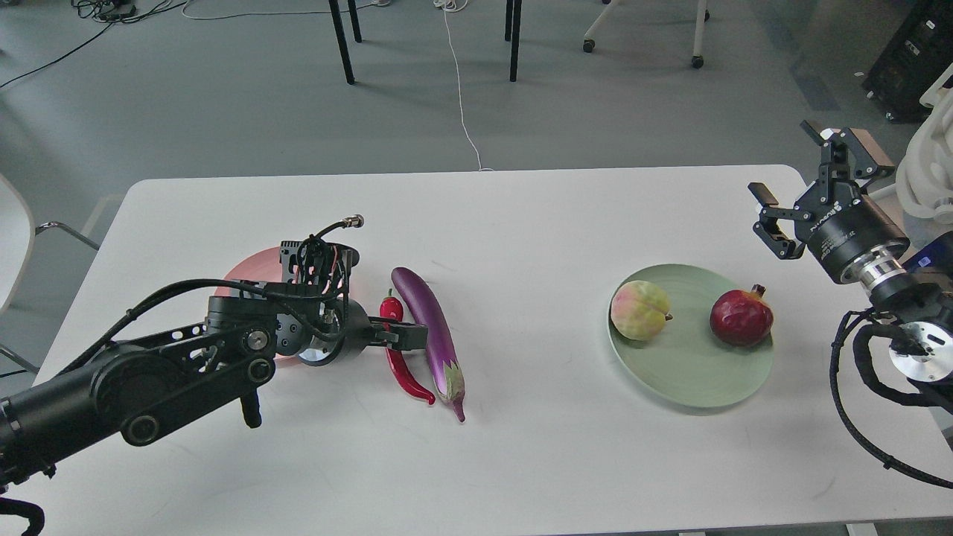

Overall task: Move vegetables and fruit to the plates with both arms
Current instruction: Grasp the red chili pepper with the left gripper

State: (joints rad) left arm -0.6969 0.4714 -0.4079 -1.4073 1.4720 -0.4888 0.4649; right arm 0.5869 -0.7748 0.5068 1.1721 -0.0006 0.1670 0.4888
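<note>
Table (521, 461): white, rounded corners, seen across the foreground.
Floor (223, 97): grey.
Cord (461, 97): white, laid across floor to table's far edge.
Legs (342, 45): black, seen beyond table.
Chair (15, 238): white, cut off at left edge.

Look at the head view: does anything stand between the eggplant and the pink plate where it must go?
Yes. The red chili pepper lies directly left of the eggplant, and the left tool and its arm cover the pink plate.

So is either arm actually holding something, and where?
Right gripper is open, empty. Left gripper sits at the chili pepper, near its middle; whether it grips cannot be told.
</note>
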